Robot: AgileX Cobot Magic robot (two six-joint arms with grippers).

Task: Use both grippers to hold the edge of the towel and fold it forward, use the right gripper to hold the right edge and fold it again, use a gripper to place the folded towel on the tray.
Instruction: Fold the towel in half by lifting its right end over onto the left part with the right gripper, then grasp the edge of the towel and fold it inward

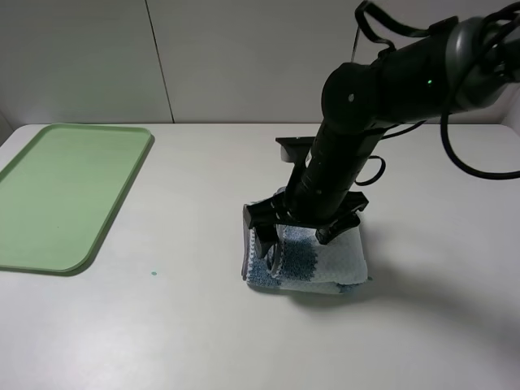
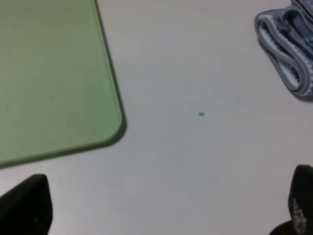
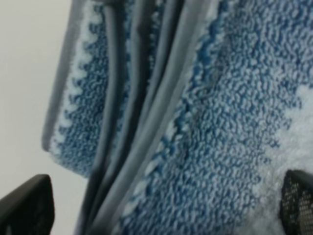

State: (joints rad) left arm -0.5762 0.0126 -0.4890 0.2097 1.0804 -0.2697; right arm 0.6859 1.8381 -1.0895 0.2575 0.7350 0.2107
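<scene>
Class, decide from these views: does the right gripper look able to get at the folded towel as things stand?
Probably yes. The right gripper hangs directly over the towel, jaws spread to either side, with nothing between them and the cloth.

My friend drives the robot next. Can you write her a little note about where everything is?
Left tool: open, holding nothing, near the tray's corner.
Right tool: open, low over the towel, not gripping it.
Towel: folded, lying right of the tray, apart from it.
Done: the folds, it seems.
Left: grip the towel, put it on the tray.
</scene>
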